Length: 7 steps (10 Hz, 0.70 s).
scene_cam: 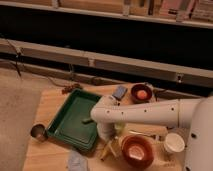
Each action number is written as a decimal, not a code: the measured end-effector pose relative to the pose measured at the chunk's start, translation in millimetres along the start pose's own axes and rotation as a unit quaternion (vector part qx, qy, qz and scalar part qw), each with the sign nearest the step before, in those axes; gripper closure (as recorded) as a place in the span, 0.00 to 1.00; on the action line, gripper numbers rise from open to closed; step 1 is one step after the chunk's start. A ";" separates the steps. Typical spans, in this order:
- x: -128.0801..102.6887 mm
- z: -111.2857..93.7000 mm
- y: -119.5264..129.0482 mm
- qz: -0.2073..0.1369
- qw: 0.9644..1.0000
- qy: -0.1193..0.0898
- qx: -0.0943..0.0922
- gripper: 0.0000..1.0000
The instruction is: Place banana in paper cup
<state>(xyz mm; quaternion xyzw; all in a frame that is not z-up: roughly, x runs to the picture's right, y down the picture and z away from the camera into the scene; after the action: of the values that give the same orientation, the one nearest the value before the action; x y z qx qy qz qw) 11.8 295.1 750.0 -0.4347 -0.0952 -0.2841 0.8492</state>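
Observation:
The banana (pixel 107 149), pale yellow and slender, lies on the wooden table (pixel 52 102) between the green tray (pixel 70 122) and the red bowl (pixel 136 150). My white arm reaches in from the right and bends down. Its gripper (pixel 108 140) hangs just above the banana's upper end, open, with nothing held in it. The white paper cup (pixel 174 142) stands upright at the right edge of the table, beyond the red bowl and apart from the gripper.
A short green curved piece (pixel 88 120) lies in the tray. A metal cup (pixel 37 132) stands left of the tray. A dark bowl (pixel 141 92) holding something orange and a blue item (pixel 120 92) are at the back. A bluish cloth (pixel 77 161) lies at the front edge.

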 end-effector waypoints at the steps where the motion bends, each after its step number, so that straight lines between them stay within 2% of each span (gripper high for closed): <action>1: -0.9 2.4 0.0 0.002 1.000 0.010 -0.004 0.20; 3: -2.1 4.3 1.9 0.008 1.000 0.026 -0.008 0.20; 4: -3.8 4.0 4.0 0.017 0.999 0.042 -0.005 0.20; 6: -4.0 -3.3 11.2 0.043 0.996 0.082 0.017 0.20; 7: -4.5 -6.5 12.6 0.052 0.994 0.094 0.028 0.20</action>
<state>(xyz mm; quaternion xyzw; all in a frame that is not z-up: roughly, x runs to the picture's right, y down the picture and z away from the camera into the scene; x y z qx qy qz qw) 14.7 297.5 735.6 -0.3864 -0.0006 -0.2765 0.8799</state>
